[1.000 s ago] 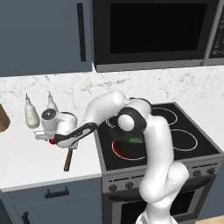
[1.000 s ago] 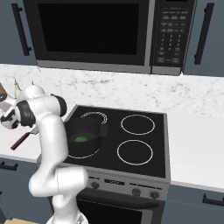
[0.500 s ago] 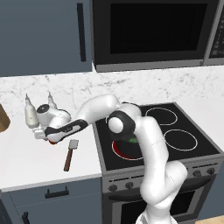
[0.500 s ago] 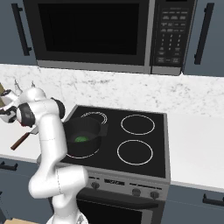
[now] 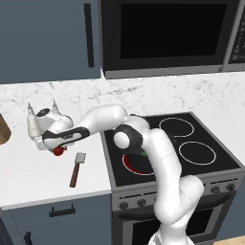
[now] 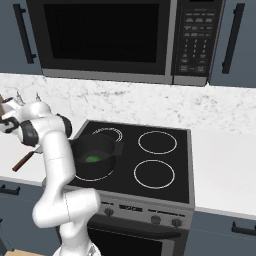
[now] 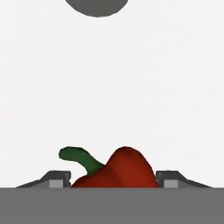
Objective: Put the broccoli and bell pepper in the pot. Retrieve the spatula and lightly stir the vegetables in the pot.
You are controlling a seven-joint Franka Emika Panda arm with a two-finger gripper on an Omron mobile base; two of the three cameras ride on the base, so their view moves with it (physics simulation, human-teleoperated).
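Observation:
The red bell pepper (image 5: pixel 58 151) is just above the white counter left of the stove. My gripper (image 5: pixel 56 148) holds it. In the hand view the bell pepper (image 7: pixel 124 168), with its green stem to the left, sits between my gripper's (image 7: pixel 113 180) two fingertips, and both tips rest against its sides. The black pot (image 6: pixel 100 145) stands on the stove's front left burner with the green broccoli (image 6: pixel 91 159) inside. The spatula (image 5: pixel 75 168) lies flat on the counter just right of the pepper, with its wooden handle (image 6: pixel 22 162) pointing toward the front edge.
Two white squeeze bottles (image 5: pixel 33 125) stand just behind my hand near the wall. A brown wooden object (image 5: pixel 4 130) shows at the left edge. The stove's other burners (image 6: pixel 156 141) are bare. A microwave (image 6: pixel 105 37) hangs above the stove.
My hand has shifted slightly left and risen with the bell pepper in its grip. The jaws have come in from wide open to meet its sides. The spatula and pot have not moved.

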